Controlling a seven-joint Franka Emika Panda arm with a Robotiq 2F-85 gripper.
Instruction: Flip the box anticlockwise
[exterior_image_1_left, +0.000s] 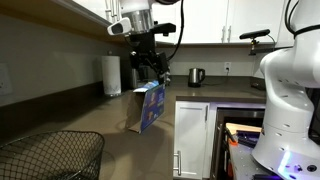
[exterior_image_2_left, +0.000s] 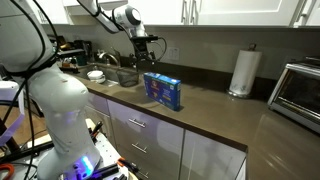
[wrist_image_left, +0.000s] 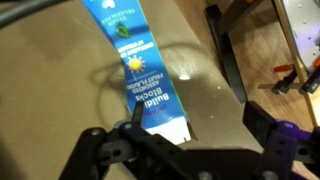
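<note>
Dark countertop, box upright near edge

Hovering with the gripper just above the box, propped up on edge and leaning on the dark counter. Behind, against the wall, a paper towel roll, and further along a kettle. Down in the near corner, a wire basket.
</note>
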